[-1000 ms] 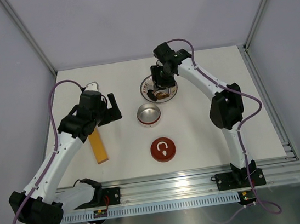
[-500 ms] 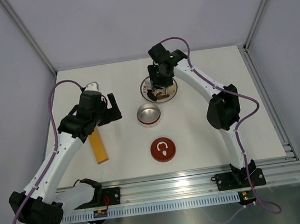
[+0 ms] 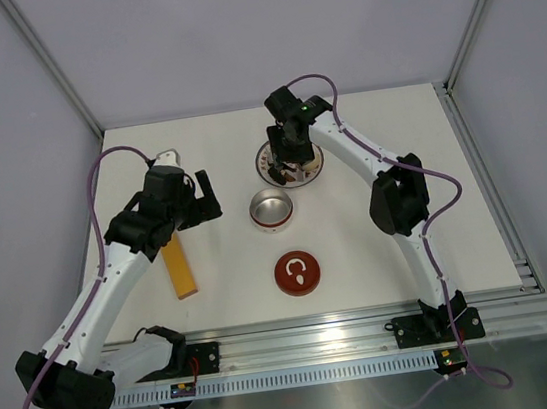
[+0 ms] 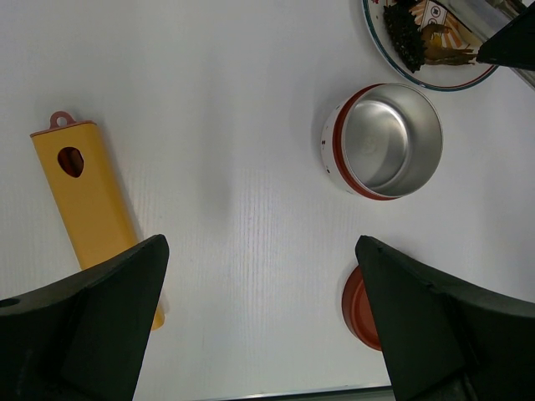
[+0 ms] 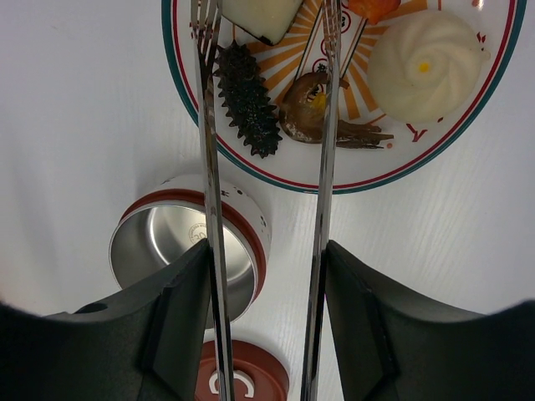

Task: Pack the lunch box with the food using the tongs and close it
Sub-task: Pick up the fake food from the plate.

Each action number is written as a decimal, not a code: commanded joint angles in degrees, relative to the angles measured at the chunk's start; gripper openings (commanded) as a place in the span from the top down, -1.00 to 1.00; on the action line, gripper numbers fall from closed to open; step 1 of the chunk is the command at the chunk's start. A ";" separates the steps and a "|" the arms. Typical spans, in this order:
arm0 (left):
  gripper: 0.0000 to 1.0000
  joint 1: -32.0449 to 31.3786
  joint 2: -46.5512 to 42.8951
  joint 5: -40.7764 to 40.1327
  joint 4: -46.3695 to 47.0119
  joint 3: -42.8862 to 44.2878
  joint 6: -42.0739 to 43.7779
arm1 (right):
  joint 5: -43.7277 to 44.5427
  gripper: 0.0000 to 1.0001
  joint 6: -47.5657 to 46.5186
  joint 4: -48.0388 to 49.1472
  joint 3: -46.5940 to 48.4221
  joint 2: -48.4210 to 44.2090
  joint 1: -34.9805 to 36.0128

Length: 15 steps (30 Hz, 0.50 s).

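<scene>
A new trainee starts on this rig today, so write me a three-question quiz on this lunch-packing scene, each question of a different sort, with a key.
1. True or false: the lunch box already holds food.
2. The right pincer holds: A the tongs, B a spoon, C nothing.
3. Fill in: the lid lies on the ___, apart from the lunch box.

Key: 1 false, it is empty; 2 A; 3 table.
</scene>
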 commanded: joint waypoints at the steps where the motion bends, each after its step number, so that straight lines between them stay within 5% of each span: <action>1: -0.98 0.32 -1.59 -1.43 1.80 0.32 0.98 | 0.51 -0.22 0.10 -0.11 3.04 0.48 0.71; 15: -0.98 0.23 -2.21 -1.70 1.54 -0.30 1.06 | -1.42 -0.25 0.36 0.51 3.48 1.89 0.98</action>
